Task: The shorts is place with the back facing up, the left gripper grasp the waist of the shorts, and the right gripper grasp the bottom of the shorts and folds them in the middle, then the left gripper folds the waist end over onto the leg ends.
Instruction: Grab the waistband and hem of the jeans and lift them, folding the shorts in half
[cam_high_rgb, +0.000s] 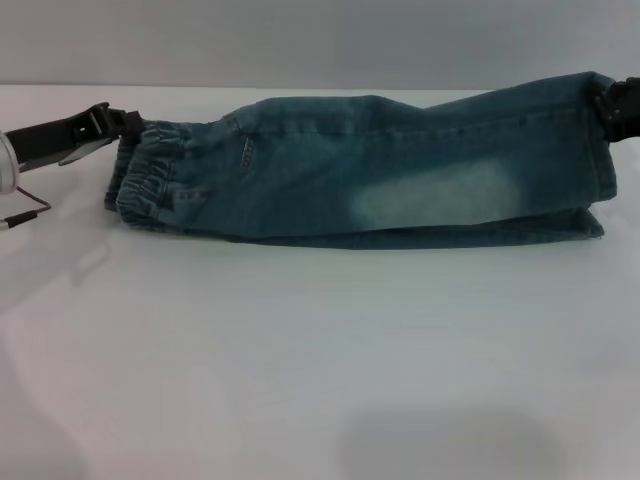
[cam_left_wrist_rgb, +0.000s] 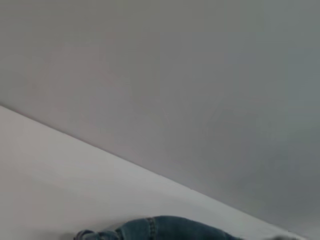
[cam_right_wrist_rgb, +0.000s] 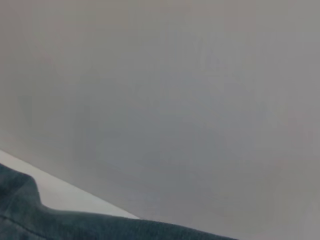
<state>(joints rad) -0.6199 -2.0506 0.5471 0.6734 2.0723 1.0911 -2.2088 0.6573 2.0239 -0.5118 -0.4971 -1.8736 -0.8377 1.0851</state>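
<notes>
We are seeing the right gripper (cam_high_rgb: 618, 108) cut off by the head view's three o'clock edge, its fingertips buried in the leg ends (cam_high_rgb: 592, 150). We are seeing the left gripper (cam_high_rgb: 128, 124) at the waist (cam_high_rgb: 150, 178).

One pair of shorts (cam_high_rgb: 380, 170) is counted on one surface (cam_high_rgb: 300, 350), and two end effectors, left (cam_high_rgb: 118, 125) and right (cam_high_rgb: 612, 108).
</notes>
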